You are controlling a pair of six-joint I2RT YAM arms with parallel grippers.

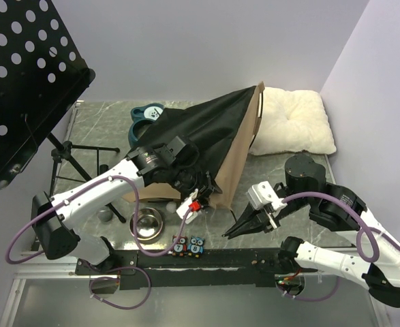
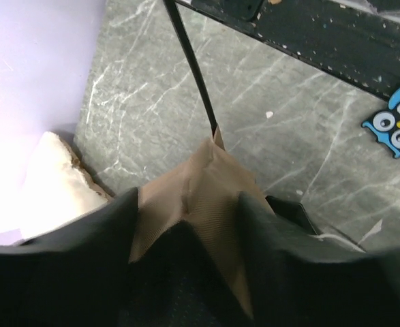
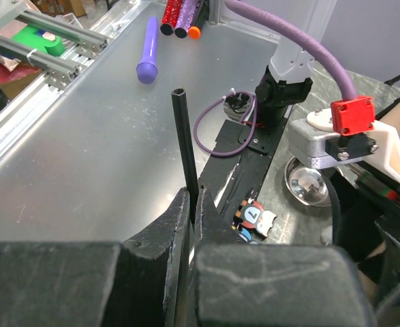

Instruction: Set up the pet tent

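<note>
The grey marbled desk [image 1: 97, 129] fills the space between the walls, with a black perforated music stand [image 1: 22, 75] looming over its far left. The pet tent [image 1: 206, 129] lies slumped mid-desk, black panel up and tan fabric along its right edge, touching the white cushion [image 1: 291, 122] in the far right corner. The left end effector [image 2: 189, 211] is pushed into the tent's near side, its fingers straddling a tan corner [image 2: 200, 177] from which a black pole [image 2: 194, 75] runs out; I cannot tell whether it grips. The right end effector [image 3: 191, 218] is pinched closed on a thin black tube [image 3: 183, 143]. A steel bowl [image 1: 147, 223] sits near two owl stickers [image 1: 188, 245].
</note>
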